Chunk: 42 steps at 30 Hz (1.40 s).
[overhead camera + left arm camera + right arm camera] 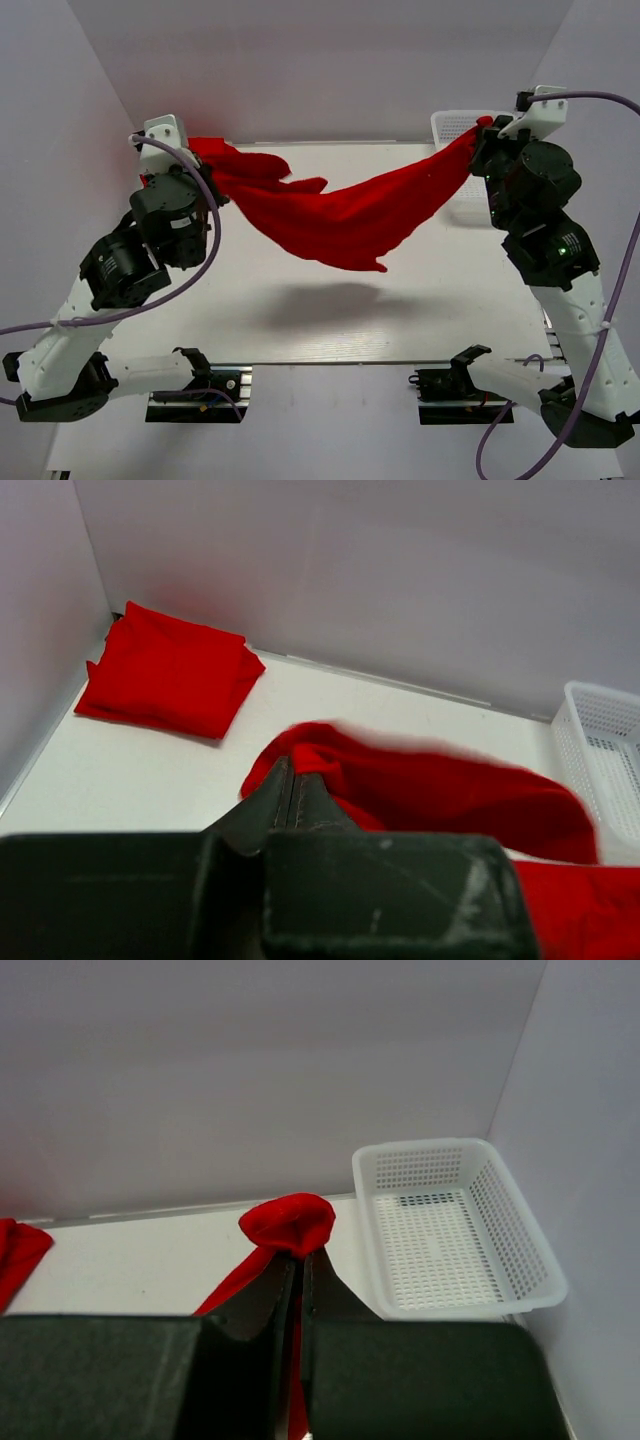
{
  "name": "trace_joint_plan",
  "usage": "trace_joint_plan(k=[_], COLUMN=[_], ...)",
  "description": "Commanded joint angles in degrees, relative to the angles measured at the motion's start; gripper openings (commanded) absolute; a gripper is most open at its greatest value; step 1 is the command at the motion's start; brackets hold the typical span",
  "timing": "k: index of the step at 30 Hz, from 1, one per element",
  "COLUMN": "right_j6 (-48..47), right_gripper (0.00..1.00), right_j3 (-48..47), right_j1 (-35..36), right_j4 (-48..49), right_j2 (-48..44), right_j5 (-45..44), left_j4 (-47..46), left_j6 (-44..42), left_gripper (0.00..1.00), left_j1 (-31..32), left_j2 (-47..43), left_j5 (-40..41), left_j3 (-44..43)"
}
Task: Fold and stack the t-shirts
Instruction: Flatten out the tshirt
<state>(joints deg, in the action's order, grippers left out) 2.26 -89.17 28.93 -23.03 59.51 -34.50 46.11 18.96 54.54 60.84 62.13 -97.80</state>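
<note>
A red t-shirt [340, 215] hangs in the air above the table, stretched between both grippers and sagging in the middle. My left gripper [207, 170] is shut on its left end; in the left wrist view [291, 770] the cloth [440, 790] bunches past the shut jaws. My right gripper [482, 135] is shut on its right end; in the right wrist view [299, 1257] a red fold [290, 1222] sticks out above the jaws. A folded red t-shirt [170, 670] lies flat in the far left corner.
A white mesh basket [450, 1225] stands empty at the far right corner, also in the top view [455, 125] behind the right gripper. White walls close the table at the back and sides. The shirt's shadow [330, 300] falls on the table's middle.
</note>
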Motion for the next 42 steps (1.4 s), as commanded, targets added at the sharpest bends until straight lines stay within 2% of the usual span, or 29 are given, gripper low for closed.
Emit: trace_joint_plan(k=[1,7,11,14,15,18,23,27,28,30,31,32,34,36,38,39,42], right_j6=[-2.0,-5.7,-8.1,-10.7,-10.8,-11.2,-10.3,-7.6,-6.8,-4.5,-3.1,-1.1,1.8,4.7,5.9,5.7,5.3], right_gripper=[0.0,0.0,0.0,0.0,0.0,0.0,0.0,0.0,0.0,0.0,0.0,0.0,0.0,0.0,0.0,0.0,0.0], right_j3=[-4.9,-7.8,-9.0,-11.8,-13.4,-15.2,-11.0,-4.3,-1.0,5.6,11.8,13.6,15.6,16.7,15.7,14.6,10.3], right_j1=[0.0,-0.2,0.0,0.0,0.0,0.0,0.1,0.2,0.0,0.0,-0.4,-0.4,-1.3,-2.2,-3.7,-3.9,-5.2], right_j4=[1.4,1.1,2.2,2.8,2.3,1.8,2.7,2.9,2.8,3.6,6.1,7.1,7.7,7.3,7.9,8.0,7.8], right_j2=[-2.8,-4.7,-5.8,-6.1,-6.2,-7.5,-11.7,-9.7,-9.3,-6.6,-5.8,-3.3,1.6,8.8,14.5,20.3,26.2], right_j5=[-3.6,-5.6,-6.7,-7.8,-7.4,-6.5,-5.8,-8.5,-9.0,-12.9,-14.8,-17.9,-18.4,-13.5,-11.0,-8.7,-7.3], left_j4=[-0.7,-0.8,0.1,0.0,-1.4,-4.6,-8.1,-6.1,-5.2,-3.0,-3.7,-7.1,-10.7,-13.2,-14.4,-14.4,-14.4], left_j6=[0.5,0.6,-1.8,-7.1,-8.4,-10.2,-11.4,-9.7,-6.6,0.2,2.8,3.5,3.5,3.5,3.5,3.5,4.4], left_gripper=[0.0,0.0,0.0,0.0,0.0,0.0,0.0,0.0,0.0,0.0,0.0,0.0,0.0,0.0,0.0,0.0,0.0], left_j1=[-0.1,-0.1,-0.1,-0.1,-0.1,-0.1,-0.1,-0.1,-0.1,-0.1,-0.7,-1.3,-3.4,-5.1,-8.4,-9.7,-15.6], left_j2=[-3.3,-4.5,-1.0,0.9,0.9,-1.0,-2.2,3.3,4.2,4.8,4.8,4.8,4.3,6.0,10.4,12.6,23.3], left_j5=[-0.5,-3.0,-4.2,-8.0,-11.7,-16.3,-16.3,-10.6,-8.7,-0.4,1.4,2.1,-0.9,-3.6,-7.7,-9.9,-16.0], left_j3=[-1.3,-3.2,-6.9,-11.4,-12.8,-12.2,-7.7,-5.1,-3.8,3.0,6.2,11.8,15.6,18.8,20.5,20.5,19.9])
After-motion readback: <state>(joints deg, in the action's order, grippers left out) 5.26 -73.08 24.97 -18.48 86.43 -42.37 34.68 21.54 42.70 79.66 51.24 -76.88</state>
